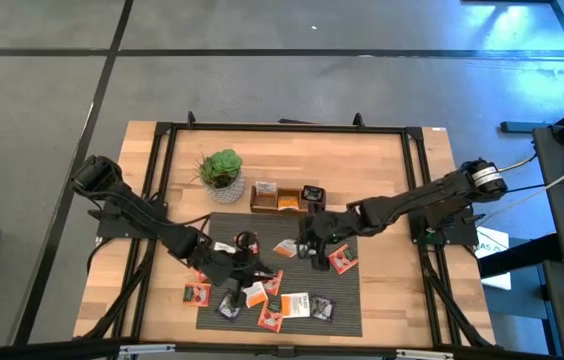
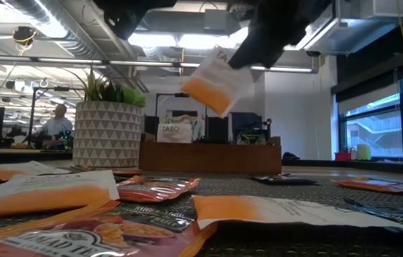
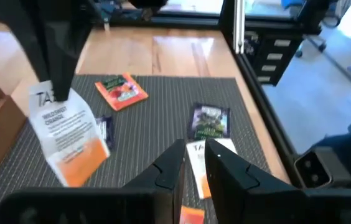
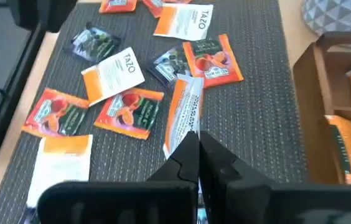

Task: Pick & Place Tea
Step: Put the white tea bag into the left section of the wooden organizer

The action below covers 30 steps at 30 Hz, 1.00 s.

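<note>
The right gripper (image 4: 195,144) has its jaws clenched on a white and orange tea sachet (image 4: 183,112), lifted above the dark mat (image 1: 347,300), just near the wooden tray (image 1: 288,197). The left gripper (image 3: 194,163) hangs over the mat's left part, jaws a little apart and empty. Other tea sachets (image 1: 271,318) lie scattered on the mat. A potted plant (image 1: 222,175) stands on the counter (image 1: 382,160).
</note>
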Motion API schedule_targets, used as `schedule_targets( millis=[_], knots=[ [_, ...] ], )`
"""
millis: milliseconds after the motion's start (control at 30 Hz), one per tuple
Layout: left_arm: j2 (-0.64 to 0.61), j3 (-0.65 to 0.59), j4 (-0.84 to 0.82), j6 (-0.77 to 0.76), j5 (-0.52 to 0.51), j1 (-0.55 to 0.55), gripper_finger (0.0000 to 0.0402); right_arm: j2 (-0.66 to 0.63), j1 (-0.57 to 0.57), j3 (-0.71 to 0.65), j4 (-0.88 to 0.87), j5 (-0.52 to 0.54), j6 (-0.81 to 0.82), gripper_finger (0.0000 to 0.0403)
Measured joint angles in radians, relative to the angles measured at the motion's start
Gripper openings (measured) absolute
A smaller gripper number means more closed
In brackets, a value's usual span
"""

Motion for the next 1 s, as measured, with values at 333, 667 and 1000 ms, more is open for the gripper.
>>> schedule_targets(
  millis=[333,667,1000],
  knots=[
    [-0.001,0.0,0.043,0.016,-0.04,0.003,0.0059,0.004,0.088,0.001,-0.051,0.045,0.008,0.0004],
    [-0.001,0.0,0.052,0.017,-0.065,0.003,0.0059,0.01,0.094,-0.003,-0.045,0.062,0.011,0.0004],
    [-0.001,0.001,0.052,-0.066,-0.074,0.058,0.0111,0.01,0.094,-0.003,-0.018,0.063,0.01,0.0004]
  ],
)
